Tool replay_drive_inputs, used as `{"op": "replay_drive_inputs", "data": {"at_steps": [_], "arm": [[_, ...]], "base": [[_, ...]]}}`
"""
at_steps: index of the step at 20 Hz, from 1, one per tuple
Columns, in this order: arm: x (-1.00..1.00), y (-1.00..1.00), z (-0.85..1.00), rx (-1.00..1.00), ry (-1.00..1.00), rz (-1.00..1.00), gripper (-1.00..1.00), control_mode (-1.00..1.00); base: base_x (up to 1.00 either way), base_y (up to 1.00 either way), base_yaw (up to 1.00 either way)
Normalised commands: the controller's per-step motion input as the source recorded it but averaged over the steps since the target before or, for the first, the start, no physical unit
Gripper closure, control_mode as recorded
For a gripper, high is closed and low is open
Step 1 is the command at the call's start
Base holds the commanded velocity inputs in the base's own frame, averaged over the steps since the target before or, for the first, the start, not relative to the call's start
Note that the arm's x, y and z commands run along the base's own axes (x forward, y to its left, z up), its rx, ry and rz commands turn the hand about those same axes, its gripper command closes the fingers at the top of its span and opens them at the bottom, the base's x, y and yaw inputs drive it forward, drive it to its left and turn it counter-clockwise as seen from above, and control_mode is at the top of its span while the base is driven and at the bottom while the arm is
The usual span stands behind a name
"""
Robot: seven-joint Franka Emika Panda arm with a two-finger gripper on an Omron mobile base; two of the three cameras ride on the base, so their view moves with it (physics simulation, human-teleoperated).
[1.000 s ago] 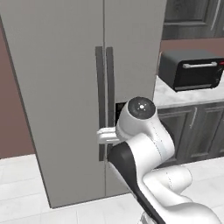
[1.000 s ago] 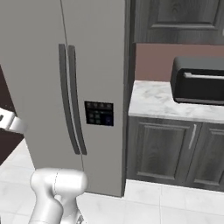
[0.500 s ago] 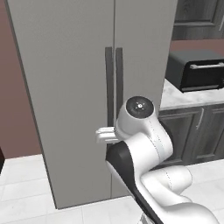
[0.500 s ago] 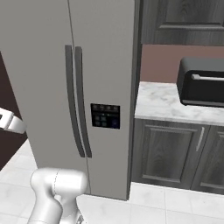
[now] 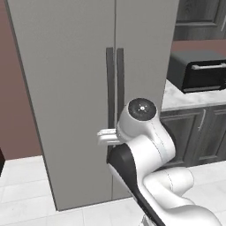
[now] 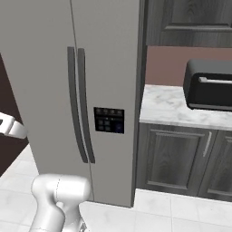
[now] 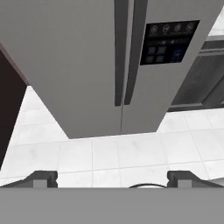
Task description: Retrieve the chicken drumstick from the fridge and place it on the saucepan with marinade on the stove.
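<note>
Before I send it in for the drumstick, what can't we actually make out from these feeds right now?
- Inside of the tall light-grey two-door fridge: hidden in every view by its shut doors.
- Symbols on the fridge's dark control panel: too small to read in the hand view.
- Black countertop oven: cut off by the right base view's right edge.

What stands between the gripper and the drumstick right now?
The fridge itself: both doors are shut, their dark handles side by side at the centre seam. The gripper is open, holds nothing, and faces the doors across bare floor. Nothing inside the fridge can be seen.
</note>
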Motion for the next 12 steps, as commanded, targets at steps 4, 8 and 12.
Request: {"op": "replay_drive_inputs", "data": {"at_steps": [4, 8, 12], "arm": [[0.07, -0.55, 0.00, 0.06, 0.00, 0.04, -1.00, -1.00], [0.54, -0.64, 0.00, 0.12, 0.07, 0.00, -1.00, -1.00], [0.63, -0.55, 0.00, 0.11, 0.05, 0.01, -1.00, -1.00]], "base": [[0.00, -0.11, 0.01], [0.00, 0.00, 0.00], [0.00, 0.00, 0.00]]}}
